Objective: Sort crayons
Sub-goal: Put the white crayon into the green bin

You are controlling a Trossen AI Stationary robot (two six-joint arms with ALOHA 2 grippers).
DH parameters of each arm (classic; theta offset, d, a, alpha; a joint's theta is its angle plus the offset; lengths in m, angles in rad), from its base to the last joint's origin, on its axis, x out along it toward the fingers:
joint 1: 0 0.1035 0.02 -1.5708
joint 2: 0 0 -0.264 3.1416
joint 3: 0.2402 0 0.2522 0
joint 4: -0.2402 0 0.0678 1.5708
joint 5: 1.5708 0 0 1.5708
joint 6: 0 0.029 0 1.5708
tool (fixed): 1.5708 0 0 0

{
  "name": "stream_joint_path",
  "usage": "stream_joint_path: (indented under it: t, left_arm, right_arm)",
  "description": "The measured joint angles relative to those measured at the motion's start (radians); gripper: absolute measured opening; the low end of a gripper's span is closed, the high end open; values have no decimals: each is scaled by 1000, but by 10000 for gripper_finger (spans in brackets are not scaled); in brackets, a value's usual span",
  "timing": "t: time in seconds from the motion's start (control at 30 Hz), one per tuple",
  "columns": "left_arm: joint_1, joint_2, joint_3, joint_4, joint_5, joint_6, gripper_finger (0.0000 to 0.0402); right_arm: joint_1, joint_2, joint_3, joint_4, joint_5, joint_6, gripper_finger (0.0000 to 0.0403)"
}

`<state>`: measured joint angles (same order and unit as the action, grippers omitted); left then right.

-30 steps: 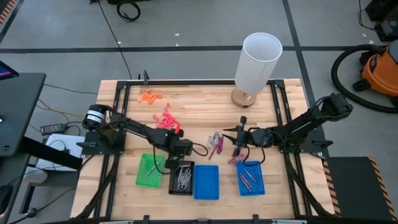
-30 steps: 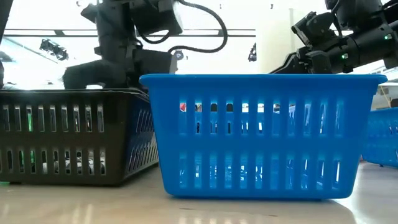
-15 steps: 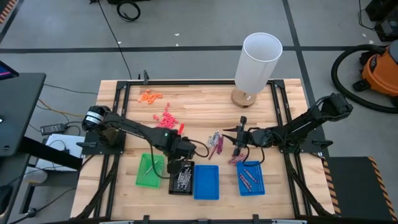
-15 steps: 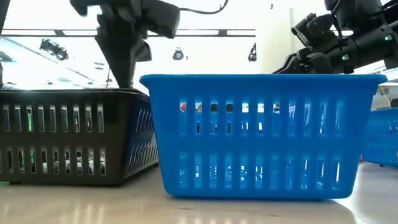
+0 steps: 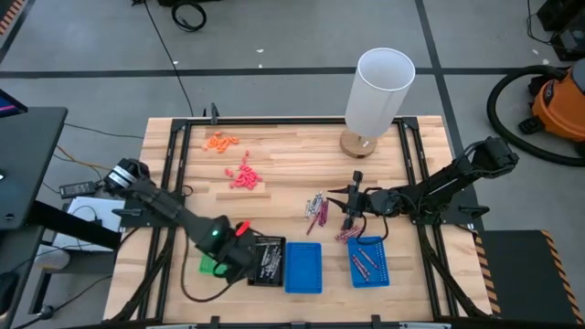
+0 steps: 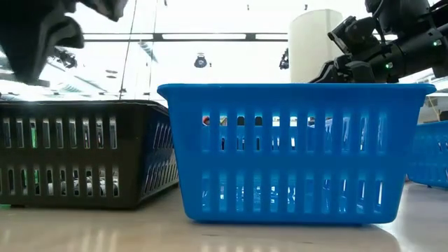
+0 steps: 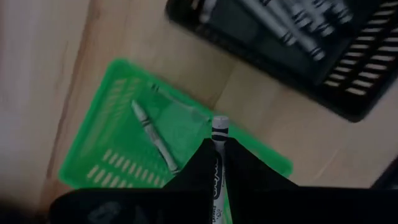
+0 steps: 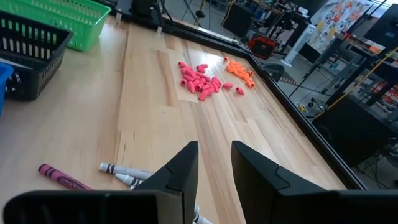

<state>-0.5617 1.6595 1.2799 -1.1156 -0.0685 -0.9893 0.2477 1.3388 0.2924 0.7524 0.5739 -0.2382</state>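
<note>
Wooden table (image 5: 292, 155), workshop floor around. Left gripper (image 7: 219, 163) over green tray (image 7: 106, 137), clamped on grey crayon (image 7: 219, 134). Step: drop-off; next needs jaws released above tray. Right gripper (image 8: 208, 168) parted, empty, near loose crayons (image 5: 317, 208).

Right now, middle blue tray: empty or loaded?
Empty. From overhead the middle blue tray shows only its bare floor, while the black tray beside it holds grey crayons and the right blue tray holds maroon ones.
</note>
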Motion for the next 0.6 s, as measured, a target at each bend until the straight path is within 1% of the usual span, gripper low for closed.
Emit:
stream_joint_path:
  t: [0.07,0.2,0.37,0.5,0.6]
  left_arm:
    - [-21,-19,-41,1,-20,-54,16]
    - [-39,-42,-149,6,-21,-134,16]
    - [-37,-46,-288,115,-25,-178,24]
    - [-19,-46,-364,227,-32,-179,60]
    - [-1,-46,-380,248,-35,-164,95]
  right_arm:
    - [0,0,0,4,0,0,105]
    - [0,0,0,10,0,0,105]
    - [0,0,0,19,-2,-1,105]
    - [0,0,0,25,-2,-3,105]
    - [0,0,0,25,-2,-3,105]
